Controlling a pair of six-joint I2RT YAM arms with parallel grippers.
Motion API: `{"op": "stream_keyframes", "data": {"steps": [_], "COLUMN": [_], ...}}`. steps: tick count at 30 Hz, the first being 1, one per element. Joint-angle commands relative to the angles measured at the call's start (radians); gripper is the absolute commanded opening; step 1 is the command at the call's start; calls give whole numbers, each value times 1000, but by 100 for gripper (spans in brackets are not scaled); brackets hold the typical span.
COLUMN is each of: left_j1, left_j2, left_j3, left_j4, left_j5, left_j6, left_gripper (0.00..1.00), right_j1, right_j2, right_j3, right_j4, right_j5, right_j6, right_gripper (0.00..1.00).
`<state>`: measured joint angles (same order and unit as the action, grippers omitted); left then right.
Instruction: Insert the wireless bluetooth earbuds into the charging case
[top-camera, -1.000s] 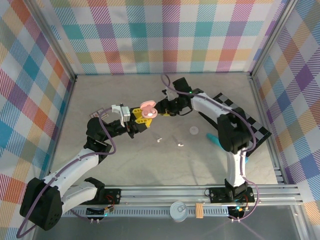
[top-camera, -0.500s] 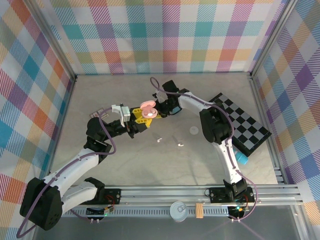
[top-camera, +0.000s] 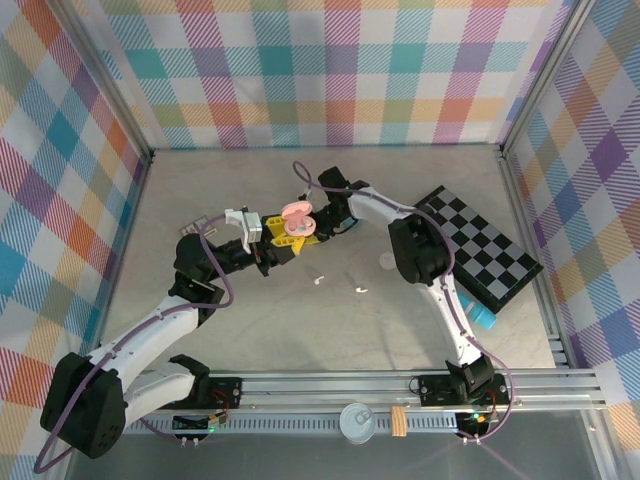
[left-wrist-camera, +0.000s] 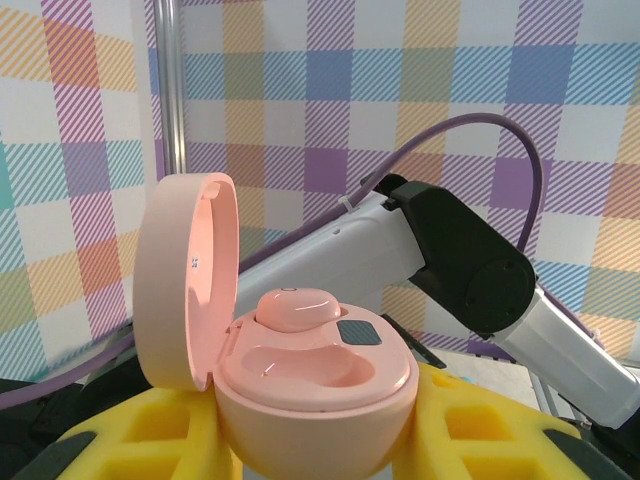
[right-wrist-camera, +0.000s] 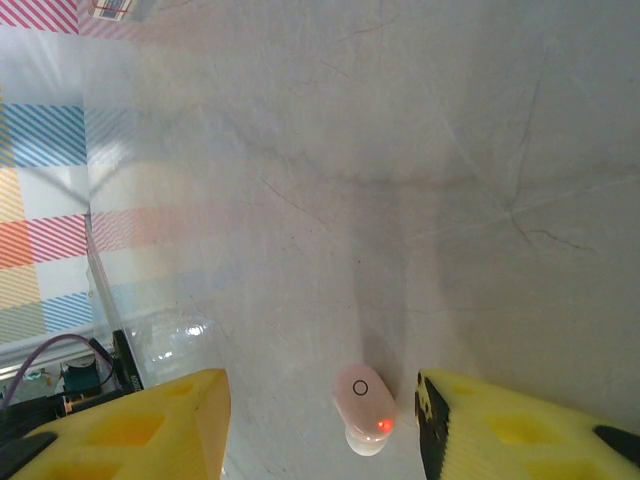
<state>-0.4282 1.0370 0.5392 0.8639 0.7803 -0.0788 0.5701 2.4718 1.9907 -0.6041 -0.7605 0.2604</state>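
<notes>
The left gripper (top-camera: 290, 232) pinches the open pink charging case (left-wrist-camera: 315, 395) above mid-bench, with one seated earbud (left-wrist-camera: 297, 308) inside. The right gripper (right-wrist-camera: 320, 425) stands spread either side of the loose earbud (right-wrist-camera: 362, 400), which seems to lie on the bench with its red light lit. It looks light, hard and slick, so pinch its broad sides. It bears a small ring mark; the lid's print is unreadable.

Left wrist view: the charging case (left-wrist-camera: 315, 400) runs off the lower edge, base cut away, and the yellow fingers (left-wrist-camera: 500, 440) flanking it are clipped too. From above, two white specks (top-camera: 320, 280) near the worktop's middle, too small to name. The teal tube (top-camera: 484, 319) by the right edge, mostly hidden behind the right arm (top-camera: 452, 300). Right wrist: pink earbud (right-wrist-camera: 362, 400), touching the pad (right-wrist-camera: 450, 420) beside it? Can't tell.
</notes>
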Motion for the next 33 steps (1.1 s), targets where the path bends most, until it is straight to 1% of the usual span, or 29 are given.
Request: {"op": "stream_keyframes", "data": {"steps": [1, 4, 12, 18, 23, 33], "left_j1": [12, 13, 12, 12, 12, 12], "left_j2": [-2, -1, -5, -14, -14, -20], "left_j3": [2, 4, 3, -2, -4, -8], "left_j4": [14, 13, 9, 5, 6, 1], "left_j5": [13, 14, 15, 14, 13, 14], "left_j6": [1, 0, 4, 6, 5, 5], "left_gripper": [25, 25, 25, 25, 25, 25], "right_j1": [17, 31, 72, 82, 86, 89], "right_j2": [26, 23, 15, 19, 42, 97], "right_j3": [31, 40, 78, 89, 118, 180], "right_j4": [-67, -102, -210, -220, -231, -246], "right_j5": [-20, 1, 123, 127, 112, 145], "right_j6": [-57, -82, -148, -154, -133, -79], "right_gripper": [52, 51, 51, 50, 47, 41]}}
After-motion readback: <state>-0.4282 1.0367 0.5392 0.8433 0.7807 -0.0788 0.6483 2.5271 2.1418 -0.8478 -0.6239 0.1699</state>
